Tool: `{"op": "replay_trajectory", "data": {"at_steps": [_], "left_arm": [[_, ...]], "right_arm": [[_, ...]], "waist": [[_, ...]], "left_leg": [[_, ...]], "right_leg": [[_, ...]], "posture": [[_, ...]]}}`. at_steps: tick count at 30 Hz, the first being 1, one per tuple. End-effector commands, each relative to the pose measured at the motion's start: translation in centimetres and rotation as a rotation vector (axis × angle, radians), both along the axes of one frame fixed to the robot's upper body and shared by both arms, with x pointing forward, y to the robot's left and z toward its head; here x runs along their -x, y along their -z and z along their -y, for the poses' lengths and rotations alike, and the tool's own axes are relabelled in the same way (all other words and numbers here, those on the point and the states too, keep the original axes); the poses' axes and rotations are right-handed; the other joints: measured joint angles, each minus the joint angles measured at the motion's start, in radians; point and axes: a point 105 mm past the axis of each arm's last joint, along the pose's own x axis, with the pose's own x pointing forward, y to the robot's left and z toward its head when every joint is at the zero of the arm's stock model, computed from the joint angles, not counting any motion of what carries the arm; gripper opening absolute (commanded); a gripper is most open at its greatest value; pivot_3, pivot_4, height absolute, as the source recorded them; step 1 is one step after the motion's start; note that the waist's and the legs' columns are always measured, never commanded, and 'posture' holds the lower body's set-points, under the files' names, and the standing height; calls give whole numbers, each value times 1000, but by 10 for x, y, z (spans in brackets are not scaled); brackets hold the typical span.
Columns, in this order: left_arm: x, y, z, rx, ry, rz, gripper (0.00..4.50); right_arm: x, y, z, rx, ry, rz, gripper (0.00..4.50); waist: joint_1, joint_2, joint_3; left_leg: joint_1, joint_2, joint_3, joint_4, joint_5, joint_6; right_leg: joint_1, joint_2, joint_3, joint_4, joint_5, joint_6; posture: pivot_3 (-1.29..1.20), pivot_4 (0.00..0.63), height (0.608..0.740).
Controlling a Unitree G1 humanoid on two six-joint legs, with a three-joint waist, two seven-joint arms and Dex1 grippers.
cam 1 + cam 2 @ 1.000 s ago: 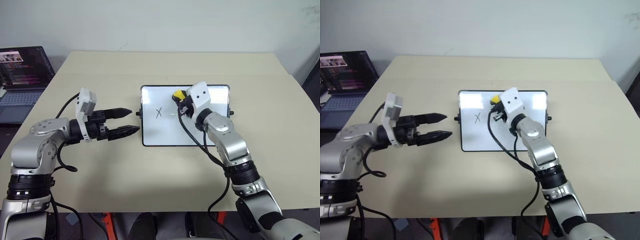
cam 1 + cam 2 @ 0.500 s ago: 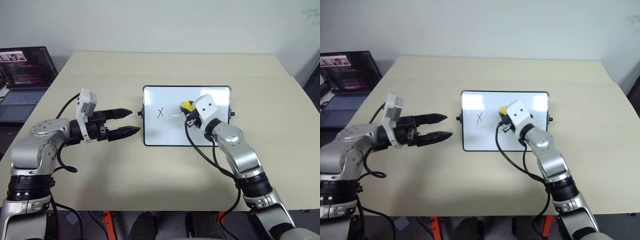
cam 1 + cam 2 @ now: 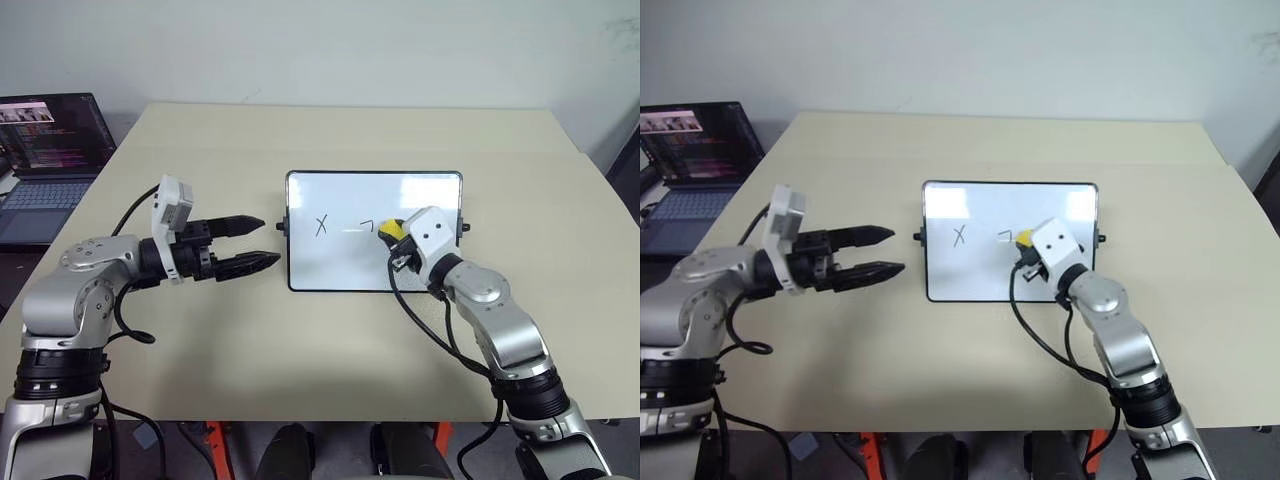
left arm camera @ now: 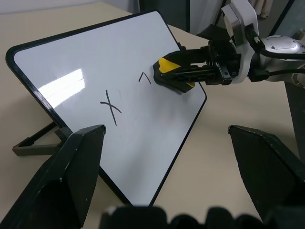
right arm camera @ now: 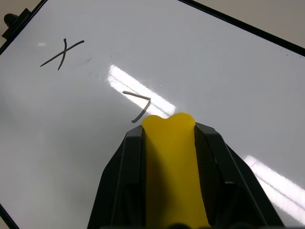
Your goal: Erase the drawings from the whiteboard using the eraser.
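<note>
Since a second ago the right gripper (image 3: 392, 240) has slid the eraser (image 3: 390, 231) down and rightward across the whiteboard (image 3: 330, 270), uncovering a hooked remnant (image 5: 138, 104) beside the X (image 3: 321, 226). Its jaws pinch the eraser, which sits at the board's middle right. The left gripper (image 3: 255, 242) hovers over the desk (image 3: 300, 360), jaws spread, just beside the board's left edge. The unheld, propped board may shift under pressure. Whether the eraser's face touches the surface is hard to tell.
</note>
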Motion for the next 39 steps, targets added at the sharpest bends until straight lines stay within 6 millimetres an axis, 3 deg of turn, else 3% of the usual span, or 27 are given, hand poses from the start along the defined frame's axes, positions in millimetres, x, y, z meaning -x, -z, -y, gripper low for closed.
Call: {"op": "replay_trajectory", "data": {"at_steps": [1, 6, 12, 24, 31, 39], "left_arm": [[1, -12, 0, 2, 14, 50, 4500], [0, -11, 1, 3, 16, 49, 4500], [-1, -12, 1, 3, 19, 50, 4500], [1, -14, -1, -3, 7, 54, 4500], [2, -13, -2, -2, 0, 56, 4500], [2, -13, -2, 1, -3, 57, 4500]], "right_arm": [[-1, -36, 9, -81, 44, 86, 1099], [0, -70, -10, -192, 0, 174, 1099], [-4, -73, -31, -214, -46, 180, 1099], [-12, -55, -65, -181, -143, 160, 1099], [-16, -34, -66, -63, -149, 124, 1099], [-14, -5, -52, 115, -151, 102, 1099]], "waist": [[-1, 0, 0], [-7, 1, 0], [-4, 1, 0], [-5, 1, 1], [-5, 1, 1], [-4, 1, 0]], "left_leg": [[0, 0, 0, 0, 0, 0], [-1, 0, 0, -1, 0, 0], [-3, 1, 1, -3, 0, 0], [-4, 1, 2, -2, 0, 0], [-4, 1, 2, -2, 0, 0], [-4, 1, 2, -2, 0, 0]], "right_leg": [[0, 0, 0, 0, 0, 0], [-2, 0, 0, 0, 0, 0], [-5, 0, 1, -1, 0, 0], [-6, 0, 1, -1, 0, 0], [-6, 0, 1, 0, 0, 0], [-6, 0, 1, 0, 0, 0]], "posture": [[0, 150, 740], [0, 150, 740], [0, 150, 740], [0, 150, 740], [0, 150, 740], [0, 150, 740]]}}
